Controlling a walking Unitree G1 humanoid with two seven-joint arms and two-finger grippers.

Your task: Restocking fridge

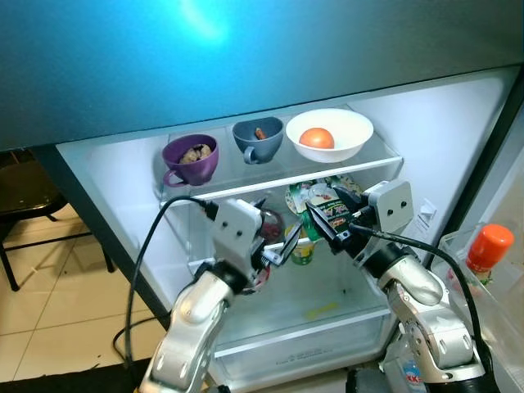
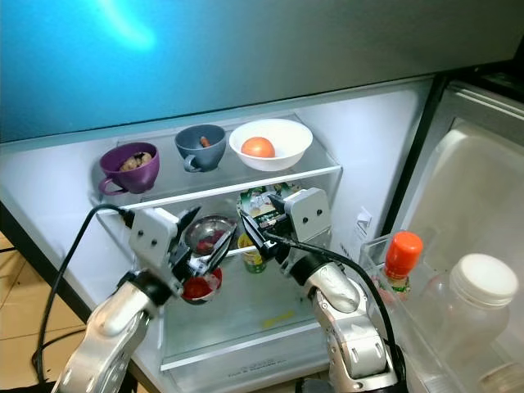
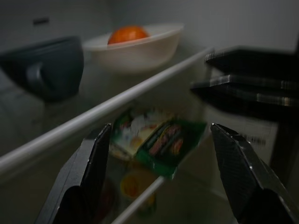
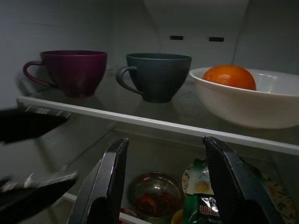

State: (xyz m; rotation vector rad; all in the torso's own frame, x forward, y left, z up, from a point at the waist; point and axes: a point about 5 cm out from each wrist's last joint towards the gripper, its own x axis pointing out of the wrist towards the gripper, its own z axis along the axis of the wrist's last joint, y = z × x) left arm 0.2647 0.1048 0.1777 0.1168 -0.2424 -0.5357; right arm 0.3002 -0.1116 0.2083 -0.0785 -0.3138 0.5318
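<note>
Reaching into fridge [image 1: 458, 147] | green snack packet [image 3: 163, 142], glossy | both end effectors [image 3: 159, 182] [image 4: 163, 186] spread apart

A dark chair [image 1: 23, 195] sat well off to the left of the left fingers [image 3: 88, 177]. Pale floor tiles [image 1: 49, 295] lay under it.

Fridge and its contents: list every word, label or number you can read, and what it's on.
None is legible.
Green packet: print blurred.
Round lid behind it: picture only, lettering unreadable.
Drawer front: embossed marking too small.
Sticker on the wall: too small.
</note>
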